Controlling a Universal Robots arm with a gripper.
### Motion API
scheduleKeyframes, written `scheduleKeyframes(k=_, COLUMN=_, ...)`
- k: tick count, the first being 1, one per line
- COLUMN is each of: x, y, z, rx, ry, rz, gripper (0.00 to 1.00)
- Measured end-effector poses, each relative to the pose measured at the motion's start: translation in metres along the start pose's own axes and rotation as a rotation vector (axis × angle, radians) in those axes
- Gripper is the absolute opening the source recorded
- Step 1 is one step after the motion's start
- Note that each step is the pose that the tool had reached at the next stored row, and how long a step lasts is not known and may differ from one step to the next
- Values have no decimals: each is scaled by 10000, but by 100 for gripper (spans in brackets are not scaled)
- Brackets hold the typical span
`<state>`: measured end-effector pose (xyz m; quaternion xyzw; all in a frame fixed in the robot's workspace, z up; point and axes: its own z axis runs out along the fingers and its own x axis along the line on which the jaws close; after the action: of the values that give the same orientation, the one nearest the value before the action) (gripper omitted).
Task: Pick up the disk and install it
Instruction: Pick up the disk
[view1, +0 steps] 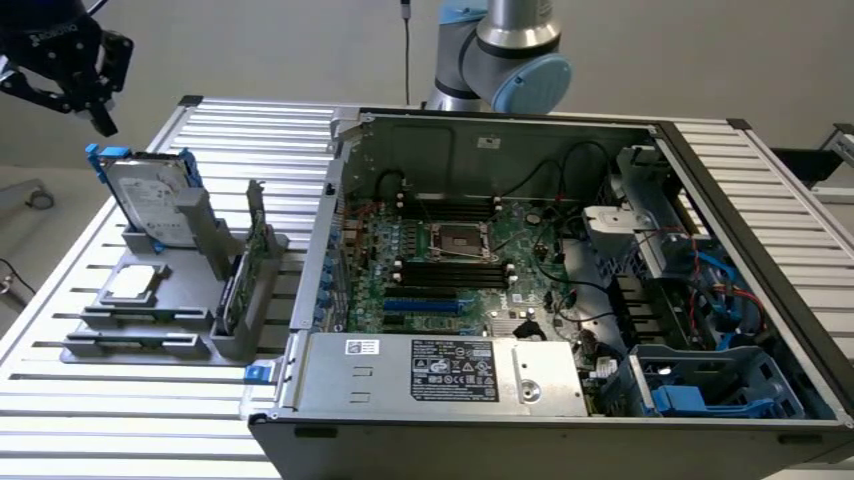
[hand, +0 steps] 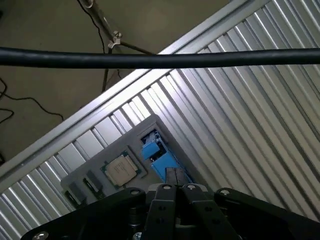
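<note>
The disk (view1: 144, 190) stands on edge in a grey holder (view1: 174, 330) at the exterior view's left, silver with a white label and blue rails. My gripper (view1: 96, 115) hangs above and slightly to the exterior view's left of it, apart from it, shut with nothing between its fingers. In the wrist view the shut gripper (hand: 175, 187) points down at the disk's blue top rail (hand: 160, 162), with a gap between them.
The open computer case (view1: 561, 130) takes up the exterior view's right, with a motherboard (view1: 447, 265), a grey box with a white sticker (view1: 441, 372) and blue drive bays (view1: 701, 395). A processor chip (view1: 134, 285) lies in the holder. A black cable (hand: 150, 59) crosses the wrist view.
</note>
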<state>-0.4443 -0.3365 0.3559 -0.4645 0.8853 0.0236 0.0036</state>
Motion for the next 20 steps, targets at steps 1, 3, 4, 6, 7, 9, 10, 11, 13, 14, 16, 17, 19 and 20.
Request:
scheduleKeyframes(k=1, x=0, y=0, z=0, rx=1, ry=4, rz=-185, gripper=11)
scheduleKeyframes(k=3, x=1, y=0, z=0, rx=2, ry=11, rz=-545, gripper=11)
scheduleKeyframes(k=4, x=0, y=0, z=1, rx=3, ry=13, rz=-726, gripper=11)
scheduleKeyframes(k=6, x=0, y=0, z=0, rx=3, ry=22, rz=-1096, gripper=11)
scheduleKeyframes(k=7, x=0, y=0, z=0, rx=4, ry=26, rz=-1276, gripper=11)
scheduleKeyframes(k=9, x=0, y=0, z=0, rx=5, ry=32, rz=-1637, gripper=11)
scheduleKeyframes(k=10, x=0, y=0, z=0, rx=6, ry=36, rz=-1815, gripper=11)
scheduleKeyframes(k=11, x=0, y=0, z=0, rx=6, ry=40, rz=-1996, gripper=11)
scheduleKeyframes(k=13, x=0, y=0, z=0, rx=7, ry=48, rz=-2372, gripper=11)
scheduleKeyframes(k=14, x=0, y=0, z=0, rx=8, ry=51, rz=-2552, gripper=11)
scheduleKeyframes(k=16, x=0, y=0, z=0, rx=12, ry=58, rz=-2918, gripper=11)
scheduleKeyframes(k=17, x=0, y=0, z=0, rx=15, ry=62, rz=-3091, gripper=11)
scheduleKeyframes(k=19, x=0, y=0, z=1, rx=28, ry=65, rz=-3458, gripper=11)
scheduleKeyframes(k=20, x=0, y=0, z=1, rx=35, ry=65, rz=-3626, gripper=11)
